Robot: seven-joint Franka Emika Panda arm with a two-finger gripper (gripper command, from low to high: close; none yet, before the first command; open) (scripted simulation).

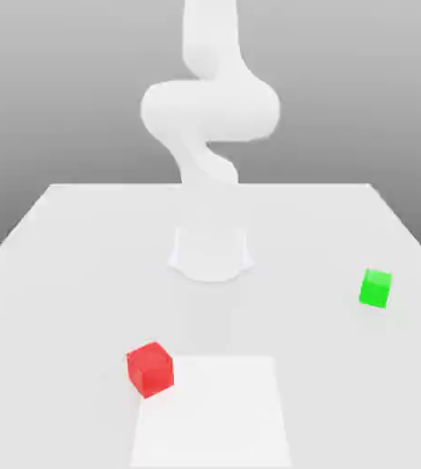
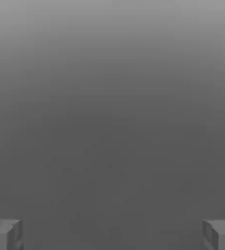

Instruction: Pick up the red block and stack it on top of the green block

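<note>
The white table [image 1: 77, 302] spreads through the exterior view, and on it, toward the far side and near the middle, stands the white arm [image 1: 210, 110]. A paler square patch [image 1: 219, 421] lies at the near edge of the scene. The gripper [image 2: 112, 235], seen in the hand view, has its two fingers spread wide with nothing between them. The red block [image 1: 150, 370] sits near, on the exterior view's left, at the patch's left edge and turned at an angle; the green block [image 1: 375, 289] is farther back on the exterior view's right, well apart from it. The step in hand looks to be the approach to the red one: next, bring the claw above it, align with two opposite faces, then lower before closing.
</note>
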